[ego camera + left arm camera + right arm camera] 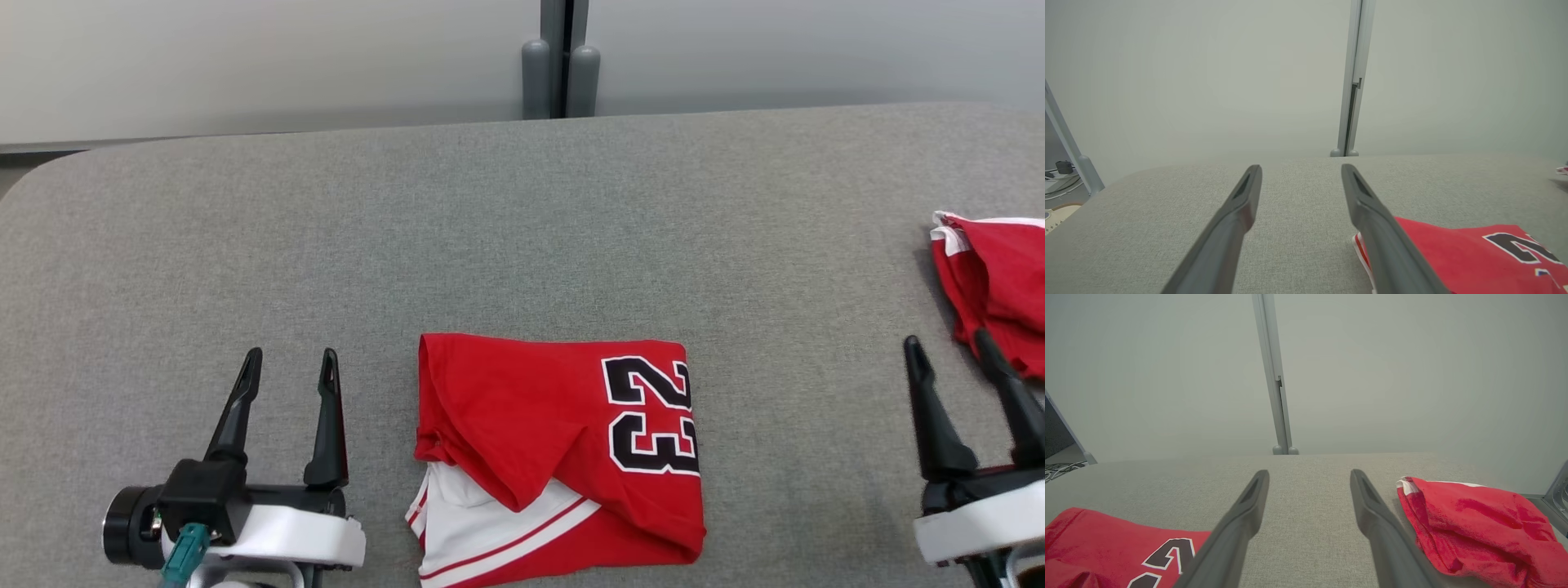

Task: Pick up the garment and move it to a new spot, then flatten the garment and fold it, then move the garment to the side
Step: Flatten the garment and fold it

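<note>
A red garment with a black "23" and white trim lies folded into a rough rectangle near the table's front edge, in the middle. It shows at the lower right of the left wrist view and at the lower left of the right wrist view. My left gripper stands open to the left of it, a short gap away, with nothing between its fingers. My right gripper stands open far to the garment's right, also holding nothing, its fingers above bare table.
A second red garment lies bunched at the table's right edge, just beside my right gripper; it shows too in the right wrist view. The grey fabric table reaches back to a pale wall with a grey post.
</note>
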{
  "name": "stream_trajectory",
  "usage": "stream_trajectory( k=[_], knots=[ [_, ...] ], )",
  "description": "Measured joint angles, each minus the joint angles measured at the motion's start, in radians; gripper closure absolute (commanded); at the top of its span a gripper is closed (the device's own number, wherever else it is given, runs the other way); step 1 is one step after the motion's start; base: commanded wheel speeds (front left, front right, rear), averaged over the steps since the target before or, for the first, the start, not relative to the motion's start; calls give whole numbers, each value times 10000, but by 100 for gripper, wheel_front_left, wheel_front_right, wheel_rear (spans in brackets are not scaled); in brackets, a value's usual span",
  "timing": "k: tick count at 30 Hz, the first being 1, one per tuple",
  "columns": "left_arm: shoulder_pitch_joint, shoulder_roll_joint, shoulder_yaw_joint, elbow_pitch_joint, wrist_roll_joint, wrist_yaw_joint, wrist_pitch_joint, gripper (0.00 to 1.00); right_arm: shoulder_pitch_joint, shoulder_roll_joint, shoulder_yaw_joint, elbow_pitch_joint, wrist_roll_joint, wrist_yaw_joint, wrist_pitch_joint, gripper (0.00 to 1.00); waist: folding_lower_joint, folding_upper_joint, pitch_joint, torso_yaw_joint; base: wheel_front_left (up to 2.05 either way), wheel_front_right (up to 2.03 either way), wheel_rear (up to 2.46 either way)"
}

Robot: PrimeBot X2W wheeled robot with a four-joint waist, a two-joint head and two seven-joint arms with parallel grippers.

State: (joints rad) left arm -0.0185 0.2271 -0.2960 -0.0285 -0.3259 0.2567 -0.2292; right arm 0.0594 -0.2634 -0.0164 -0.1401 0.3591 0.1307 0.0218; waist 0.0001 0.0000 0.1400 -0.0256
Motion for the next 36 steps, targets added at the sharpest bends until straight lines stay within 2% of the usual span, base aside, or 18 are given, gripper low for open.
stream_trajectory(
  k=[1,2,3,6,14,17,23,30,33,36],
  knots=[
    [-83,-15,-27,-17,15,0,0,0,-60,-4,104,40,38,0,-13,52,0,0,59,41,0,0,0],
    [-178,-36,-63,-59,42,0,0,0,-195,-29,311,121,54,2,-13,87,-1,0,136,86,0,0,0],
    [-300,-79,-111,-84,88,-2,0,0,-331,-42,552,263,56,2,-10,100,0,0,219,138,0,0,0],
    [-543,-180,-249,-98,153,-17,-17,0,-840,-127,1620,903,355,0,-119,100,0,0,445,360,0,0,0],
    [-972,-391,-384,88,184,-105,-169,0,-2640,-276,5258,2934,890,2,-813,100,0,0,927,1043,0,0,0],
    [-1143,-518,-495,196,196,-194,-190,0,-3163,-345,6148,3636,1177,0,-1110,100,0,0,1046,1284,0,0,0],
    [-1178,-587,-495,334,198,-244,-267,0,-3804,-585,7636,4485,1812,0,-1475,100,0,0,1134,1519,0,0,0],
    [-1276,-658,-454,399,215,-326,-299,0,-4090,-917,9202,4174,2274,2,-1521,100,-1,0,1171,1595,0,0,0],
    [-1314,-721,-428,424,226,-357,-313,0,-4246,-980,9653,4125,2393,0,-1434,100,-1,0,1191,1599,0,0,0],
    [-1314,-744,-355,474,228,-368,-322,0,-4348,-997,9628,4098,2443,0,-1616,100,0,0,1170,1564,0,0,0]
  ],
)
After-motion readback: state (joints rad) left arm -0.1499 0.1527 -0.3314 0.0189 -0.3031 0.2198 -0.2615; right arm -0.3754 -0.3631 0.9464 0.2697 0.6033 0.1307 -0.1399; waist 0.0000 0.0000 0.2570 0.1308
